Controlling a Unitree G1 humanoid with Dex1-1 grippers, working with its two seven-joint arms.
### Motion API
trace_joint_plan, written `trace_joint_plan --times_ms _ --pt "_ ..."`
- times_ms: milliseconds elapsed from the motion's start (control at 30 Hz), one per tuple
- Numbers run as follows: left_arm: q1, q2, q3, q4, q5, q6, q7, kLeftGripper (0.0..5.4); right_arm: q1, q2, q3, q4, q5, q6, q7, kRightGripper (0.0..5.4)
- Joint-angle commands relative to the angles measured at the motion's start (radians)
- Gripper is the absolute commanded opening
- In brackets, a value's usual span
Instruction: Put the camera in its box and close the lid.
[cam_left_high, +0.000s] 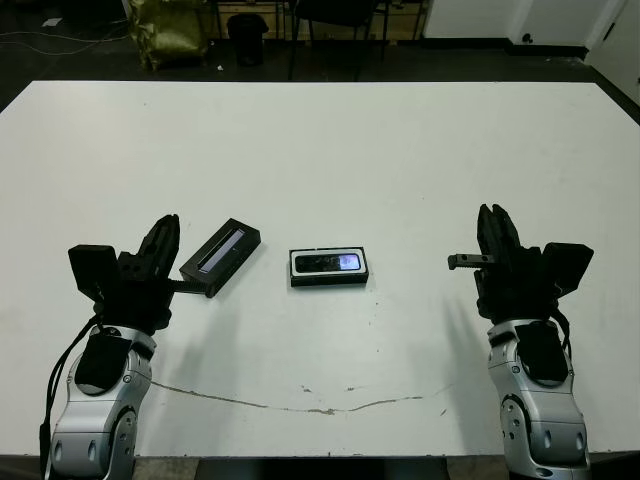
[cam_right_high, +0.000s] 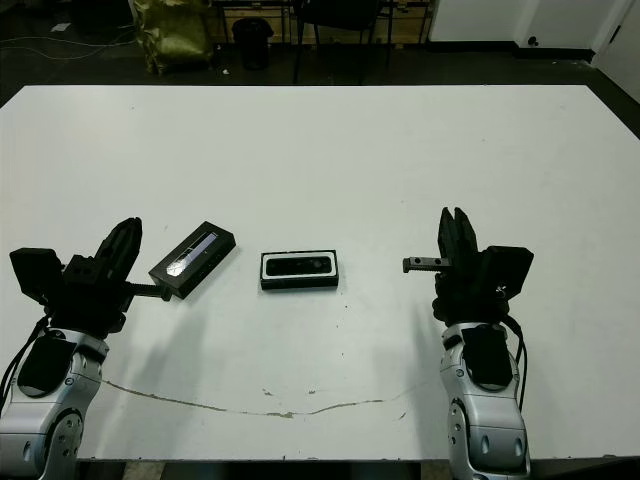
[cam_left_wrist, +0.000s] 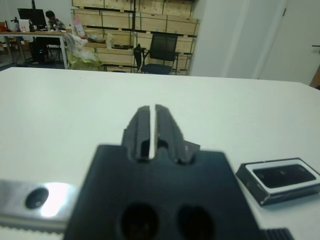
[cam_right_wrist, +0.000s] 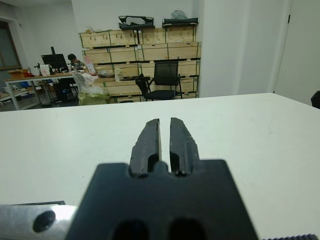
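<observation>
Left gripper (cam_left_high: 165, 240): fingers pressed together, empty, beside lid (cam_left_high: 221, 257). Camera (cam_left_high: 328, 263) lay boxed; lid needed square seating on box (cam_left_high: 329, 281).

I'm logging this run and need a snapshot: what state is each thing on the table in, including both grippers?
camera: lying flat inside the box.
box: open, lid off, sitting mid-table.
lid: off the box, flat on the table to the box's left, stripe up, angled.
left gripper: jaws nearly shut, holding nothing, close beside the lid.
right gripper: jaws nearly shut, holding nothing, well right of the box.
</observation>
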Motion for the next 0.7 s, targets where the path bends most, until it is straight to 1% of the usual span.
trace_joint_plan --times_ms 33,67,200,267,367,433,500,700 --pt "0.022 0.006 -0.009 -0.027 0.013 0.073 0.023 0.09 0.0 -0.018 -0.011 -0.003 0.008 0.028 0.004 0.0" --pt "0.025 0.011 -0.013 -0.039 0.016 0.097 0.027 0.21 0.001 -0.019 -0.01 -0.004 0.009 0.028 0.005 0.0" --pt "0.037 0.102 -0.073 -0.077 0.137 0.168 0.008 1.08 0.003 -0.019 -0.006 -0.004 0.021 0.033 0.009 0.0" --pt "0.039 0.138 -0.091 -0.096 0.155 0.211 -0.02 1.56 0.006 -0.014 -0.003 -0.014 0.027 0.053 0.003 0.0" --pt "0.038 0.192 -0.118 -0.102 0.193 0.241 -0.057 2.28 0.009 -0.009 0.0 -0.028 0.032 0.083 -0.004 0.0" --pt "0.034 0.221 -0.131 -0.099 0.215 0.253 -0.079 2.76 0.011 -0.01 0.002 -0.028 0.034 0.084 -0.001 0.0" --pt "0.03 0.231 -0.134 -0.089 0.222 0.257 -0.093 3.27 0.013 -0.012 0.003 -0.023 0.04 0.079 0.008 0.0" --pt "0.015 0.222 -0.127 -0.075 0.207 0.284 -0.11 4.72 0.024 0.0 0.018 -0.038 0.03 0.113 -0.012 0.0"
